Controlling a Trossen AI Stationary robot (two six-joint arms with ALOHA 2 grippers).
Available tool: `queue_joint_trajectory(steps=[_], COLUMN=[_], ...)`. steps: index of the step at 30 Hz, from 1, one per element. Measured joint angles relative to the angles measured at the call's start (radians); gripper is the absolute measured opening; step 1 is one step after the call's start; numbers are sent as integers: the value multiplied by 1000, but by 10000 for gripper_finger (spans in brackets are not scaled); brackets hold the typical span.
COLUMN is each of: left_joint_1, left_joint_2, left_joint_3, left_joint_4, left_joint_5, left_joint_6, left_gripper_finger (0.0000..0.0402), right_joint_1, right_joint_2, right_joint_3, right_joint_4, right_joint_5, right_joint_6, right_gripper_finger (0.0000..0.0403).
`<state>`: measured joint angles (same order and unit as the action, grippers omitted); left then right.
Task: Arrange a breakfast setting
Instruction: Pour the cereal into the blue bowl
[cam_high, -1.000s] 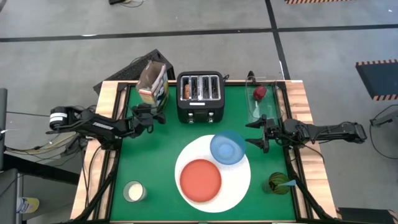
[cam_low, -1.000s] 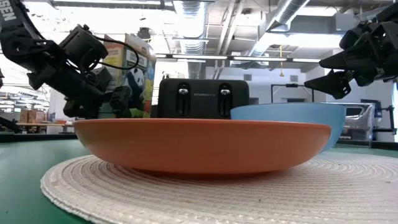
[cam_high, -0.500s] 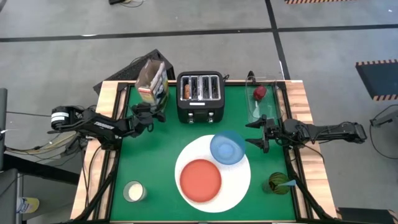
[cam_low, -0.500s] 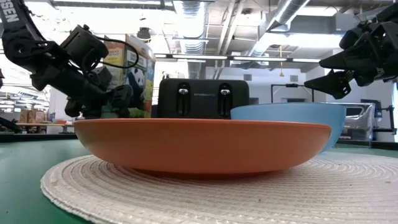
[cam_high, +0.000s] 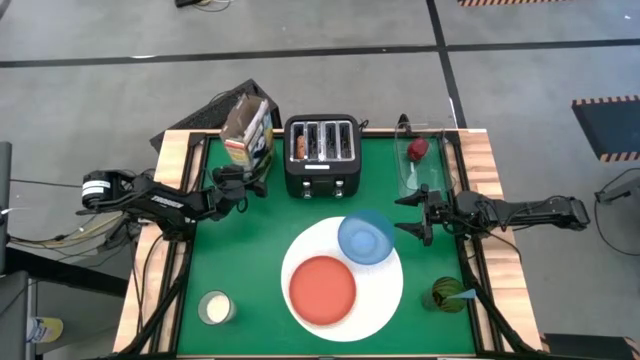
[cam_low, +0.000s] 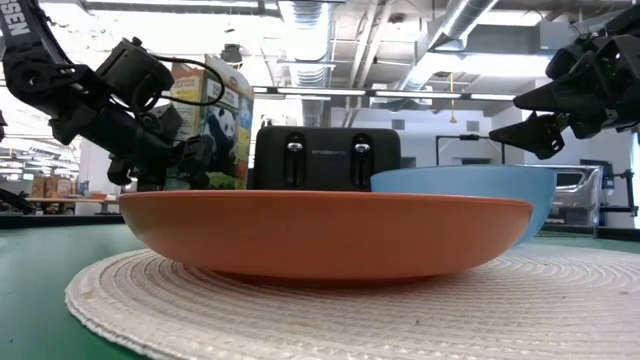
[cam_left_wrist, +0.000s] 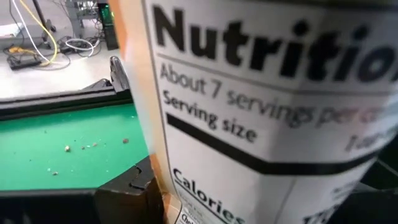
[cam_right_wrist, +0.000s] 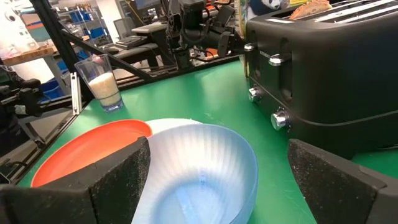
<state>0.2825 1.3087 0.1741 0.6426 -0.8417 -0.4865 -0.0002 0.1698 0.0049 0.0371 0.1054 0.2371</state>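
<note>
Left of the toaster (cam_high: 321, 152), and well in front of it, a glass of milk (cam_high: 215, 306) stood near the table's front rim, apart from the setting. Just left of the toaster, the cereal box (cam_high: 247, 128) stood close to the back-left corner of the table (cam_high: 250, 250). The left gripper (cam_high: 240, 180) was up against the box's printed side, which filled the left wrist view. Whether it had actually clamped the box could not be told. Something brown showed in the toaster's leftmost slot, perhaps the ring bagel (cam_high: 300, 147). In front of the toaster lay the large round white woven placemat, with the smaller red-orange plate (cam_high: 322, 289) on it, bare. The small blue bowl (cam_high: 366, 237) sat on the white placemat's edge nearest the toaster and looked empty in the right wrist view. Right of the toaster and a little forward, the right gripper (cam_high: 418, 222) hung just beside the bowl with its jaws spread wide, holding nothing. Directly right of the toaster, the dark red piece (cam_high: 417, 149) lay in a clear container (cam_high: 420, 165) by the right rim. Farther forward, the blue-handled spoon (cam_high: 462, 294) stood in a green cup (cam_high: 443, 296). By my reckoning only the crockery was placed; cereal, bagel, red piece and spoon remained. Open green lay front-left of the toaster, while the box and container left little margin at the rims.
</note>
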Motion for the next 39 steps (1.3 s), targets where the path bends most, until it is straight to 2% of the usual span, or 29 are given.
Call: queue_joint_trajectory(steps=[5,11,20,29,34,39], left_joint_1=[0,-1,-3,-3,-3,-3], left_joint_2=[-18,-102,-327,-586,-700,-756], left_joint_3=[0,0,0,3,65,174], left_joint_4=[-7,-32,-308,-478,-566,-646], left_joint_5=[9,47,45,50,85,91], left_joint_6=[34,87,83,86,165,266], left_gripper_finger=[197,197,196,196,196,196], right_joint_1=[0,0,0,0,0,0], right_joint_2=[0,0,0,0,0,0], right_joint_3=[0,0,0,0,0,0], right_joint_4=[0,0,0,0,0,0], right_joint_5=[0,0,0,0,0,0], right_joint_6=[0,0,0,0,0,0], right_gripper_finger=[396,396,396,396,396,396])
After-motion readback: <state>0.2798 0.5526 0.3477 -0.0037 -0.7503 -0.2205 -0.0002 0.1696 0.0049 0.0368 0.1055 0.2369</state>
